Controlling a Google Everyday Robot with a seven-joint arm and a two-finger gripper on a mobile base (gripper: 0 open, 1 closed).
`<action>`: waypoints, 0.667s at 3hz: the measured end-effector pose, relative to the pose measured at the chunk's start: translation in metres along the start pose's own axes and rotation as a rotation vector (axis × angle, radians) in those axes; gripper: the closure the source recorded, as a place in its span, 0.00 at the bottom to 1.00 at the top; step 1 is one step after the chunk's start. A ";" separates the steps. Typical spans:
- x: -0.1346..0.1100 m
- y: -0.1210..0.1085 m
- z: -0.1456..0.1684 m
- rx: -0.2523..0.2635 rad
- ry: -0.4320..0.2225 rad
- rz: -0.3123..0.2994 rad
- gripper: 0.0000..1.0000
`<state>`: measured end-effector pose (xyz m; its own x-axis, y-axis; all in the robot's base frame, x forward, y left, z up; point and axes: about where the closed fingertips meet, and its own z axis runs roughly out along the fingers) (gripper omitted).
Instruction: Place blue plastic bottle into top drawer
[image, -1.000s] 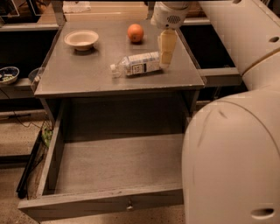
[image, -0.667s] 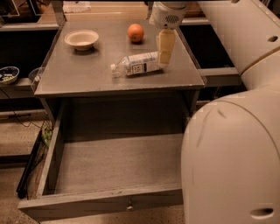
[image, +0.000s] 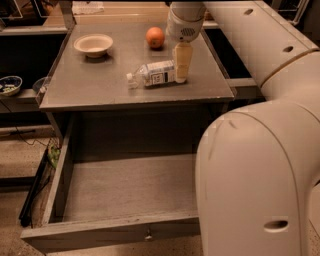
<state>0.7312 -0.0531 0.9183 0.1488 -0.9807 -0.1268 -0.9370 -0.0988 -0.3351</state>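
The blue plastic bottle lies on its side on the grey table top, white cap pointing left. My gripper hangs down from the arm at the bottle's right, bottom end, right against it. The top drawer is pulled wide open below the table, and its inside shows bare. Its small round knob sits in the middle of the front panel.
An orange and a white bowl stand at the back of the table top. My large cream arm fills the right side and covers the drawer's right part. A small bowl sits on a low shelf at the left.
My gripper has moved a little left and down, closer to the bottle's bottom end. The bottle, orange, bowl and drawer have not moved.
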 end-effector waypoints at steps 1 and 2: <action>-0.002 -0.003 0.003 0.003 -0.010 -0.001 0.00; -0.008 -0.009 0.011 0.008 -0.033 -0.004 0.00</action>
<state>0.7415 -0.0426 0.9118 0.1630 -0.9742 -0.1564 -0.9339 -0.1012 -0.3429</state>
